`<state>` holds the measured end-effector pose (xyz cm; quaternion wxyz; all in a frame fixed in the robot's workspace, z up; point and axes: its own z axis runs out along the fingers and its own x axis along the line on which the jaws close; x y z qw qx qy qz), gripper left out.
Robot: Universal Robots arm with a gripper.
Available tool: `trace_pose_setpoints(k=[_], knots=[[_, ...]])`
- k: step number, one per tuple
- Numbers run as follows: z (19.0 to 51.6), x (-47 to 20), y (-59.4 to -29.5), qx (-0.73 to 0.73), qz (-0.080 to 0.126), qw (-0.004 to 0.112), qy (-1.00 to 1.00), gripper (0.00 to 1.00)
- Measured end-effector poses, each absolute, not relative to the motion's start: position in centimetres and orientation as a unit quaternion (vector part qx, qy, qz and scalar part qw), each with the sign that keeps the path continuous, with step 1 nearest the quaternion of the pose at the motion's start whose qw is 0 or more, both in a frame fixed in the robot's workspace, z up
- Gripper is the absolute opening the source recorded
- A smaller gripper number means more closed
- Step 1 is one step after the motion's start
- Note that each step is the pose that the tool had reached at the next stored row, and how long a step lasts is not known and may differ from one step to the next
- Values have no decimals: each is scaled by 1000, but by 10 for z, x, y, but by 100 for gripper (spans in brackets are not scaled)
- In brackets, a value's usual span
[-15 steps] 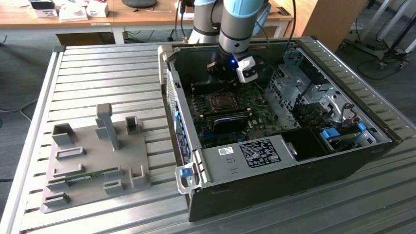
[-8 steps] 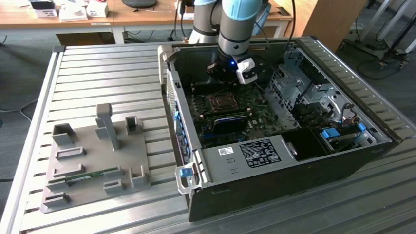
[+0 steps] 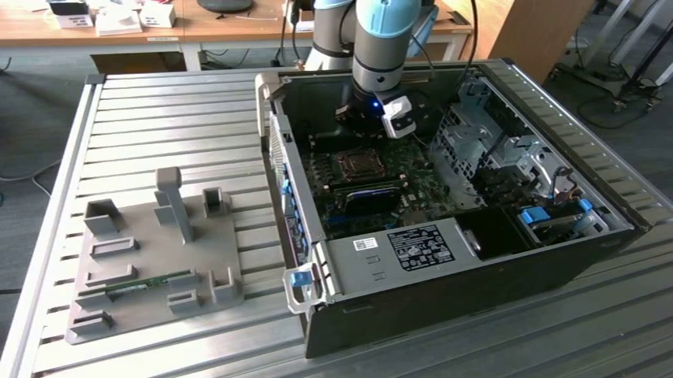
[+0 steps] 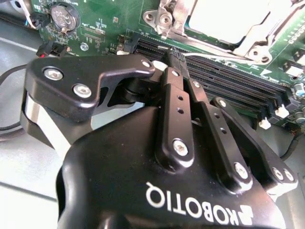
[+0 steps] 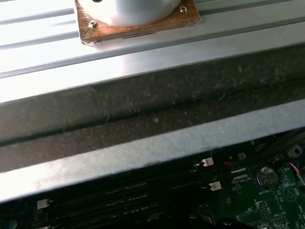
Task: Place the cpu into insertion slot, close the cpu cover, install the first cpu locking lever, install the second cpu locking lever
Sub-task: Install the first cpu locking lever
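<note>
Silver-grey metal shows just beyond the end effector (image 4: 167,61), which is drawn narrow with nothing I can see in it. The cpu (image 4: 224,16) looks already seated in the insertion slot (image 3: 355,164), one step past the black memory slots (image 4: 228,81) that run under the tool's tip. The cpu cover (image 4: 255,46) seems to lie down around the chip, so I'd judge the first two steps done. Whether either locking lever is hooked I cannot tell; those look like the work left. The end effector hovers low over the green board (image 4: 109,21).
</note>
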<state>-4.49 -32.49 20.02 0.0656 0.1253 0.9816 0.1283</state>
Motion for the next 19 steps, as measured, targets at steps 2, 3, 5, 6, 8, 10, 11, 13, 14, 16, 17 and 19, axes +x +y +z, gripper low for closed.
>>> trace_pose_setpoints(k=[2, 3, 5, 6, 8, 10, 11, 13, 14, 16, 17, 19], knots=[[199, -45, -325, 125, 129, 67, 982, 11], [199, -45, -325, 125, 129, 68, 981, 11], [199, -45, -325, 125, 129, 68, 981, 11], [199, -45, -325, 125, 129, 68, 981, 11], [199, -45, -325, 125, 129, 68, 981, 11], [199, -45, -325, 126, 129, 68, 981, 11], [199, -46, -325, 126, 129, 69, 981, 11], [199, -47, -325, 127, 129, 69, 981, 11], [199, -48, -325, 127, 129, 69, 981, 11], [199, -50, -325, 127, 129, 69, 981, 11], [199, -52, -325, 127, 129, 70, 981, 11], [199, -54, -325, 127, 129, 70, 981, 11]])
